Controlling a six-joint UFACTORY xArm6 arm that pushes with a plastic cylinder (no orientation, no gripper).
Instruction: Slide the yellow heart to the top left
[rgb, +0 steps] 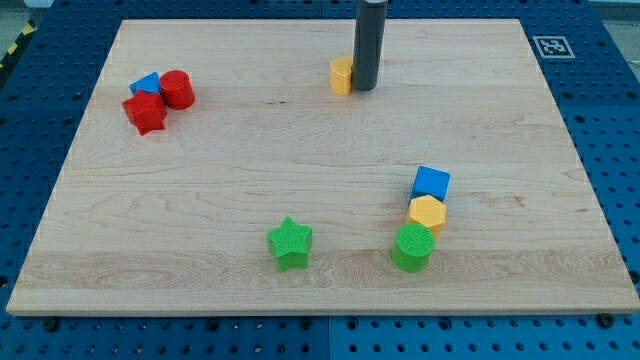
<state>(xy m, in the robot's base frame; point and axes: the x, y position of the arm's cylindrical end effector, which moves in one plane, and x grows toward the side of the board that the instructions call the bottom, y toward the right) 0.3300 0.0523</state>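
Note:
The yellow heart (342, 75) lies near the top middle of the wooden board (200, 230). Its right part is hidden behind my rod. My tip (365, 88) rests against the heart's right side, touching it or nearly so. The rod rises straight up out of the view's top.
At the upper left, a red cylinder (177, 89), a red block (145, 113) and a blue block (145, 84) cluster together. At the lower right stand a blue cube (431, 184), a yellow hexagon (427, 214) and a green cylinder (413, 247). A green star (291, 243) lies at the bottom middle.

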